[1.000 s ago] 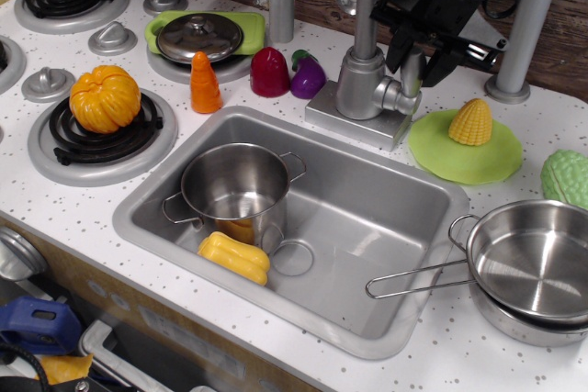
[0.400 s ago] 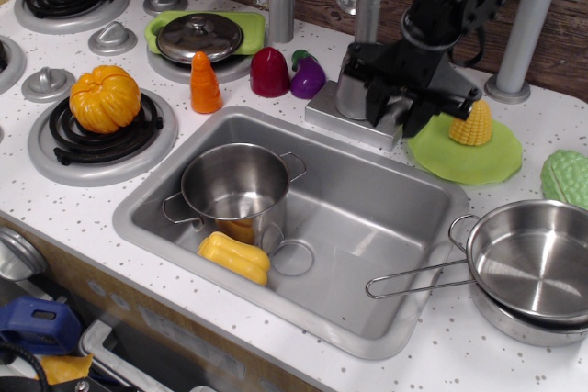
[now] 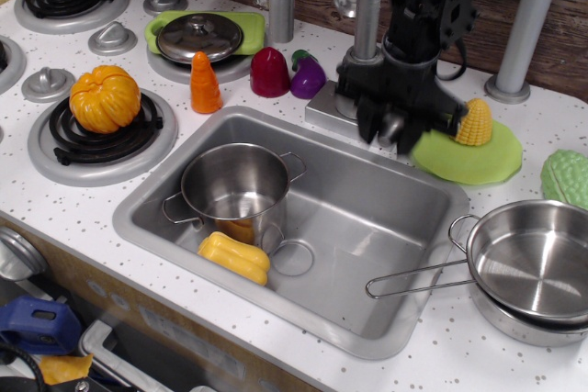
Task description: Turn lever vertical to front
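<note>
Steel pot (image 3: 236, 185) in sink (image 3: 367, 227), orange pumpkin (image 3: 105, 98) on burner (image 3: 55, 149)

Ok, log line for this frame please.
phase: at faucet | gripper: low over lever, grasp unclear | corn: on green plate | pot: in sink

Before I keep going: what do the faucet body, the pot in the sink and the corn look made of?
Faucet body: looks like painted or moulded plastic, with an even matte grey and soft highlights, though metal can't be ruled out.
Pot: polished steel, going by its mirror-like reflections.
Corn: likely toy plastic, given its uniform yellow and moulded kernels.
The end effector hides the lever.
</note>
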### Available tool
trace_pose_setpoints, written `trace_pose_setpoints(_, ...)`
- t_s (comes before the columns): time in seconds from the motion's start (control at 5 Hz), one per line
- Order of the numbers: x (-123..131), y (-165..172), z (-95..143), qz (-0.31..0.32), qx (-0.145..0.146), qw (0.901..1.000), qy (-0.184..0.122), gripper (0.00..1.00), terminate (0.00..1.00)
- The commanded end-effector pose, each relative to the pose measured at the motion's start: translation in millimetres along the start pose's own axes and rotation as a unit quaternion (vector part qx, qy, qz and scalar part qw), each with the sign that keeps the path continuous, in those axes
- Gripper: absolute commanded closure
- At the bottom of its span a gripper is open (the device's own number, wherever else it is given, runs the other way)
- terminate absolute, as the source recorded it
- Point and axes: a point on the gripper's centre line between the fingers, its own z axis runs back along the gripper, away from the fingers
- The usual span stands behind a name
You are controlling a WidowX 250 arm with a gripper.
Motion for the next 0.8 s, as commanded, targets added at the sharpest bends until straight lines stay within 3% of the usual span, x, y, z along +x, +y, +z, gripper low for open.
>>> trace_pose_setpoints(0.0,14.9,1.0,39.3,-0.015,-0.007,0.9998,-0.009,0.0,0.0)
trace_pose_setpoints(0.4,10.0,2.3,62.5,-0.018,0.01,0.9995,0.025,0.0,0.0)
trace_pose_setpoints(0.6,7.0,3.8,64.3,-0.018,0.022,0.9994,0.02,0.0,1.0)
